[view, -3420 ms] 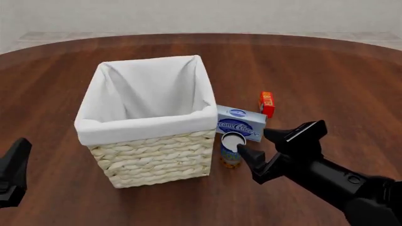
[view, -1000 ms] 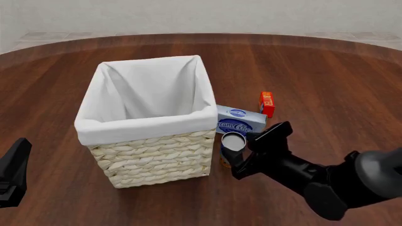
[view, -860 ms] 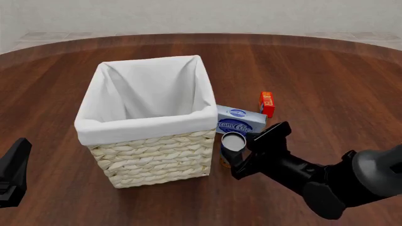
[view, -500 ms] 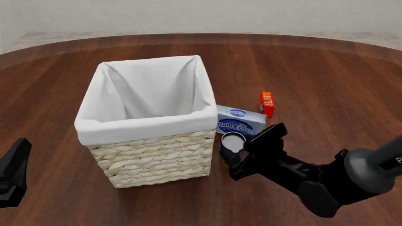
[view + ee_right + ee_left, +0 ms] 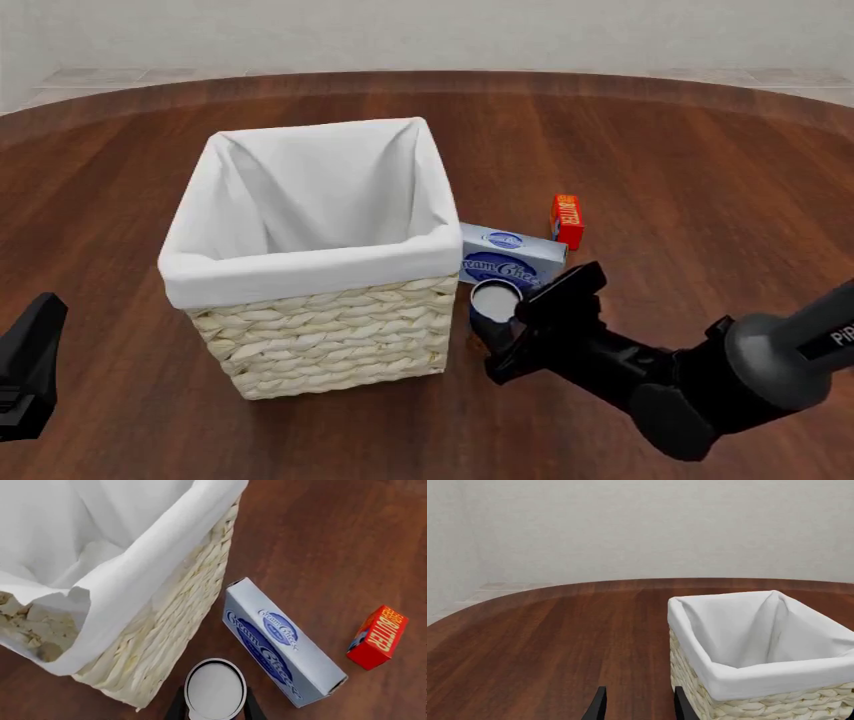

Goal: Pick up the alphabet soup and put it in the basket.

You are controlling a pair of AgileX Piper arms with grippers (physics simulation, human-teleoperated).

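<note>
Dark wood table (image 5: 694,160); pale wall (image 5: 640,525) behind; basket (image 5: 334,330) on table.

Right gripper (image 5: 514,325) reaches left, jaws parted. Left gripper (image 5: 27,365) idle at near left edge, jaws slightly apart.

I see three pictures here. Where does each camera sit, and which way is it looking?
Front view: fixed above and behind the arms, looking forward and down at the basket, the can and two boxes; the right pincer reaches in around the can, the left pincer sits at the edge.
Left wrist view: on the left arm, looking across the table at the basket; only two dark fingers show.
Right wrist view: on the right arm, looking down on the can between its fingers.
All three share the basket.
</note>
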